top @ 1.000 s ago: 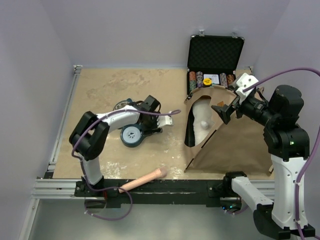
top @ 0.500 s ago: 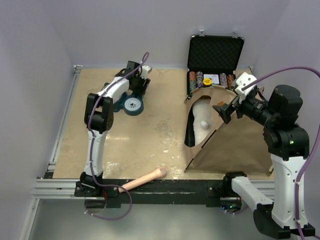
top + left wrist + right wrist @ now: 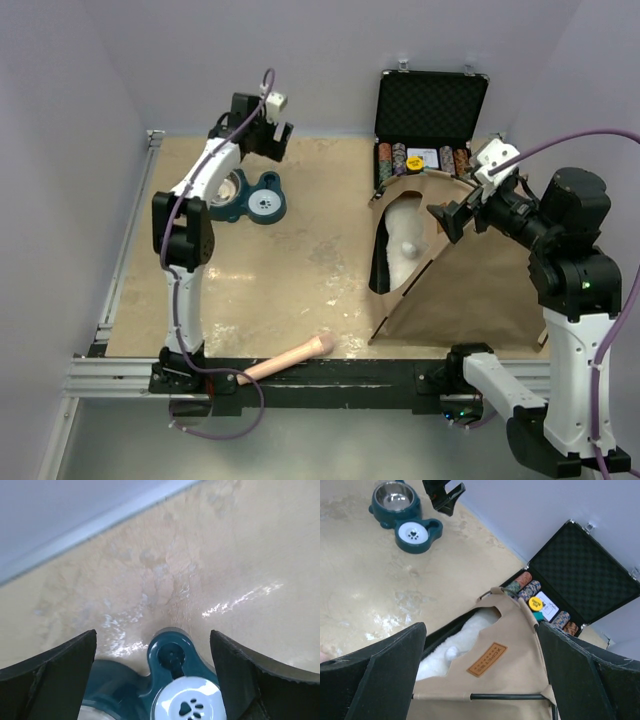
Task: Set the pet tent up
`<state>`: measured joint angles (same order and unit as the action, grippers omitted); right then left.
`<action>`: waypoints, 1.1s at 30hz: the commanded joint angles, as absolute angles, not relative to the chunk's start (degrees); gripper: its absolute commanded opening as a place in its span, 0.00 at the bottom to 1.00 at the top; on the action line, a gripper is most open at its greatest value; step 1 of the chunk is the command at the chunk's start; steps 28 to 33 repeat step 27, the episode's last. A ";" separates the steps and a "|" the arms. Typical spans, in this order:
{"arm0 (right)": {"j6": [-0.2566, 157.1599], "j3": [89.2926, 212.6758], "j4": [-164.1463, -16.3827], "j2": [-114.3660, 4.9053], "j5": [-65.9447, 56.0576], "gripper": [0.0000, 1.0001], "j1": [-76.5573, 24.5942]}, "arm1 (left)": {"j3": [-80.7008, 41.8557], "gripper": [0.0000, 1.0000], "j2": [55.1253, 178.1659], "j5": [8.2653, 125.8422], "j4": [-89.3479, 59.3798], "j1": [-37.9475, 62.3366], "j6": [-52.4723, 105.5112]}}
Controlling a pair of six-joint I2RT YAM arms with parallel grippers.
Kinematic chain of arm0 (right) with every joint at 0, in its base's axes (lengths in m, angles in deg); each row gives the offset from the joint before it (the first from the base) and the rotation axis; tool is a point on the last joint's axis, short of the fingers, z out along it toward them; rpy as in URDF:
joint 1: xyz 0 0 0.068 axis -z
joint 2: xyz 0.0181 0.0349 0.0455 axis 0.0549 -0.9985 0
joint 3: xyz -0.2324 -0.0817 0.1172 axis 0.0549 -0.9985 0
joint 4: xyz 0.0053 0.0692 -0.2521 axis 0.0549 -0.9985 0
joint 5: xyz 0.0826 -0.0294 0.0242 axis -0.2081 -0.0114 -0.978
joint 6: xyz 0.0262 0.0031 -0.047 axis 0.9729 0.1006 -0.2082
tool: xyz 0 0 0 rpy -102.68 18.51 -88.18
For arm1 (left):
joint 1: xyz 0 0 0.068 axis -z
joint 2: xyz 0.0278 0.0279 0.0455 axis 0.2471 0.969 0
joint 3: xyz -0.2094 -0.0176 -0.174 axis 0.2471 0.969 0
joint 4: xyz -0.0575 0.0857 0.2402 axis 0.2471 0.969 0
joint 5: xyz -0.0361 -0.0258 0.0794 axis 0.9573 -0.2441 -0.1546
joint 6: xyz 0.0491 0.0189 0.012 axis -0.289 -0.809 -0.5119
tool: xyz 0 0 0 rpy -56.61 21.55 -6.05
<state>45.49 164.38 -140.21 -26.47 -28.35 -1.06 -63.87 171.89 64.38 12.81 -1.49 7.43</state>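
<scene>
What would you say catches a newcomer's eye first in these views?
The tan pet tent stands on the right, with a fluffy white pillow showing in its opening and the right tool open above it. Behind it sits an open black poker chip case. At far left, the open left tool hovers over a teal pet feeder.

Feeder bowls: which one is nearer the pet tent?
The white paw-print bowl; the steel bowl sits beyond it, farther from the pet tent, in the same teal feeder.
</scene>
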 commanded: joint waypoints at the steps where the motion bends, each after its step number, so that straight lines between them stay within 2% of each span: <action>1: 50.97 165.79 -129.77 -27.87 -30.87 0.99 -1.16 | -71.44 1.00 157.10 62.93 20.84 -1.21 5.27; 10: 67.22 160.79 -110.26 -31.83 -36.95 0.99 -1.69 | -47.82 1.00 128.01 65.02 32.46 -5.51 7.99; 13: 70.14 158.41 -106.38 -33.23 -31.95 0.98 -4.40 | -40.62 1.00 118.88 66.09 35.54 -6.48 9.75; 17: 71.19 155.17 -103.57 -34.12 -22.18 0.98 -12.93 | -30.86 1.00 109.99 68.54 37.92 -7.80 11.60; 22: 72.96 153.40 -102.32 -33.94 -21.48 0.99 -13.03 | -23.99 1.00 104.61 70.66 39.59 -9.56 12.48; 33: 72.52 154.01 -102.76 -33.24 -20.51 0.99 -13.03 | -26.52 1.00 106.18 71.97 39.42 -9.73 12.22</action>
